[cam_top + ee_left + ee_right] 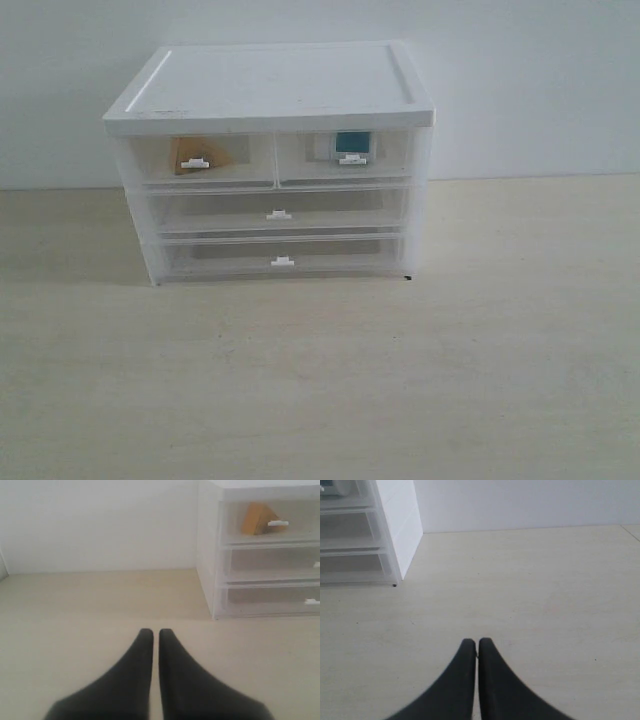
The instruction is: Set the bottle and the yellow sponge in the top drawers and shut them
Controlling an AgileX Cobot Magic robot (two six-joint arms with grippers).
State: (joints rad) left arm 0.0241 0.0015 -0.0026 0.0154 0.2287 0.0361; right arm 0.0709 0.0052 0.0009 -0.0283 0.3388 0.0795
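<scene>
A white plastic cabinet (270, 85) with translucent fronts stands on the pale wood-grain table (320, 390), toward its far edge by the white wall. Both small clear plastic top drawers sit pushed in, flush with the cabinet face. The small wedge-shaped yellow-orange sponge (183, 152) lies inside the top drawer on the exterior view's left (225, 160), behind its white clip handle. The small white plastic bottle with the teal-blue label (350, 142) lies inside the top drawer on that view's right (390, 152).

The left end effector (151, 632) hangs over bare table in front of the cabinet's left side, its black fingers pressed together, holding and touching nothing. The right end effector (473, 642) hangs over bare table off the cabinet's right side, its fingers likewise together and empty.
</scene>
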